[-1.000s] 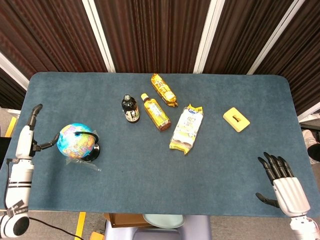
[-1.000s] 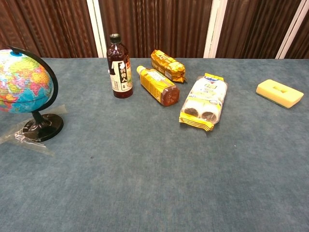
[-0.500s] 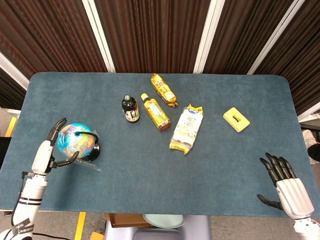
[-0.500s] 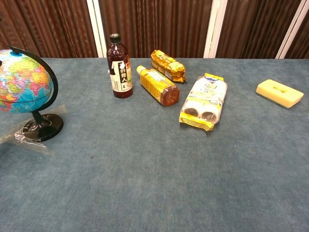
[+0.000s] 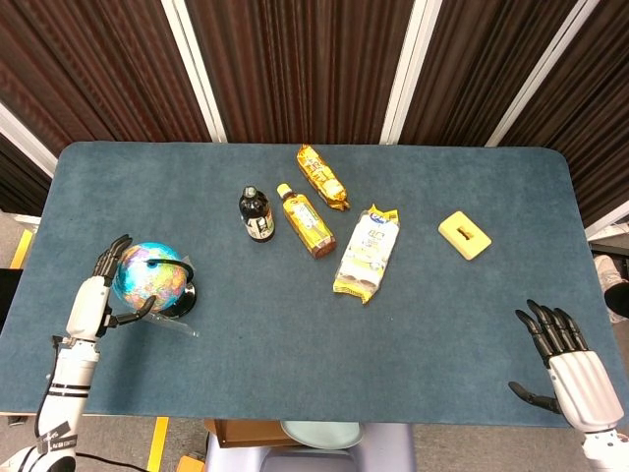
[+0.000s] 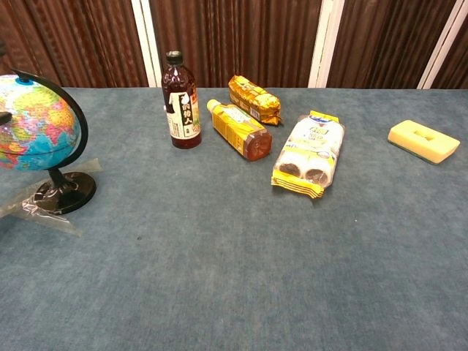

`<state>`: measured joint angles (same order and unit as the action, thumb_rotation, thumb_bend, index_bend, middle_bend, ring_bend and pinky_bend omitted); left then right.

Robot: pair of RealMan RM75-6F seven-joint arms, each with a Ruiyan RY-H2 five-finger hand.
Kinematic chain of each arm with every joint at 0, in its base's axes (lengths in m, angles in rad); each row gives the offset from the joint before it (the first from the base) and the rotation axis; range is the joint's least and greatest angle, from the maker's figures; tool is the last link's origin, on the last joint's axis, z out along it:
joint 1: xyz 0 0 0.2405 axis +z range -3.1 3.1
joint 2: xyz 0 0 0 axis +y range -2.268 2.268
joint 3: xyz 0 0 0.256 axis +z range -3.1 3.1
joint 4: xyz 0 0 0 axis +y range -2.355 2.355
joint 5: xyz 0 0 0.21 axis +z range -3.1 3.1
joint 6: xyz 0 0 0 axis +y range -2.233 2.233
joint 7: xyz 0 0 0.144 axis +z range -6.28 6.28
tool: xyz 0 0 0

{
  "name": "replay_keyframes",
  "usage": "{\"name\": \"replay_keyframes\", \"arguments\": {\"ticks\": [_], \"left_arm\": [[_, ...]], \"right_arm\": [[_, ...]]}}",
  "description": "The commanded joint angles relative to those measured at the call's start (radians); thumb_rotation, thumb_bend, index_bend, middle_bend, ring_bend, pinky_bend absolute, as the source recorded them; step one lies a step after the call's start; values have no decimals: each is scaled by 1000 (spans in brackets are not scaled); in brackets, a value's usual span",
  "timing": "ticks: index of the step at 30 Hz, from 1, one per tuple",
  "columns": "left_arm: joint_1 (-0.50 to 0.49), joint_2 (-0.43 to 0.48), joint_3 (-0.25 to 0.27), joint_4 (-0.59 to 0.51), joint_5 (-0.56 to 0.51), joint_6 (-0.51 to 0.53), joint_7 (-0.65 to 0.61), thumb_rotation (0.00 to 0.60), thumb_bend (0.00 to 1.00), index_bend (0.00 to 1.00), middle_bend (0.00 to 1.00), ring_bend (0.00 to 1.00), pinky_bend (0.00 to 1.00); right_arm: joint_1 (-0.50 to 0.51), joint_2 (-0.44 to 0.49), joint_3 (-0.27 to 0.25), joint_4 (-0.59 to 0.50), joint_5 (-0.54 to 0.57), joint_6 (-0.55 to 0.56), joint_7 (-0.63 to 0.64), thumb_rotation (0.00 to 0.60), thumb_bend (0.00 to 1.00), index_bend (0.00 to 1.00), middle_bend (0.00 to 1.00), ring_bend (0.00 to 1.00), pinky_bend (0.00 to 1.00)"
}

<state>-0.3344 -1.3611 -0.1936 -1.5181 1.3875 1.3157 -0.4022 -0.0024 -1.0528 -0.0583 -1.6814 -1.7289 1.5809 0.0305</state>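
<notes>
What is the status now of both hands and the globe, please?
Left hand open, fingers spread at the globe; contact unclear. Right hand open, holds nothing, at the table near edge. Globe upright on stand. Nothing between hand and globe.

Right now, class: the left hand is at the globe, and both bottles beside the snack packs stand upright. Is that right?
Not quite. Only the dark bottle stands; the yellow bottle lies on its side, as the chest view shows. The left hand is at the globe.

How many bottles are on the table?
2. A dark bottle stands upright left of centre; an amber bottle lies on its side just right of it. None looks hidden.
</notes>
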Motion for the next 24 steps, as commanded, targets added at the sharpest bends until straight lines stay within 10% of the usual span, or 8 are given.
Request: {"name": "replay_keyframes", "arguments": {"ticks": [1,24], "left_arm": [[-1,1,-3,6,-9,-6,-2,600,303,0,0,0,0],[19,39,-16,50,-47,-10,-60,600,298,0,0,0,0]], "right_arm": [[0,0,0,0,0,-1,-1,600,188,0,0,0,0],[1,-11,1,-2,3,-11,-25,600,187,0,0,0,0]]}}
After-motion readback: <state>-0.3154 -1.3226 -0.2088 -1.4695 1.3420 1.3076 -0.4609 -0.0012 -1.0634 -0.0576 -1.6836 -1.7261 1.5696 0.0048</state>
